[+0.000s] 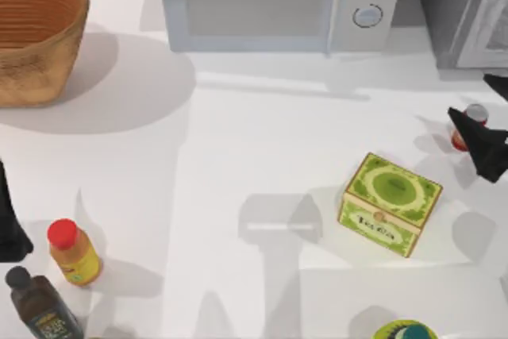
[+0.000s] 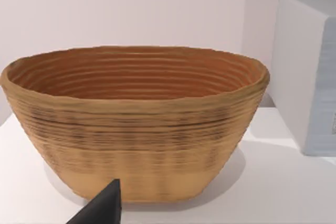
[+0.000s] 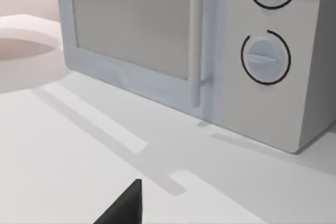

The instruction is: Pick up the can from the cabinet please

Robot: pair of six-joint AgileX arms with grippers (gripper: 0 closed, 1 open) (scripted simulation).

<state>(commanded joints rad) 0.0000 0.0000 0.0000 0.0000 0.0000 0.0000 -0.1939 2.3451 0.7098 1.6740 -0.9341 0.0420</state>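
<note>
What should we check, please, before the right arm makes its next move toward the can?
1. Can located: ok, it stands on the table near the right edge, partly hidden behind the right gripper.
2. Can upright: ok, its silver top faces up.
3. Right gripper around the can: cannot tell, it overlaps the can from above.
4. Room beside the can: ok, the tea box stands apart from it.
5. Left gripper out of the way: ok, it sits at the table's left edge, near the orange bottle.
</note>
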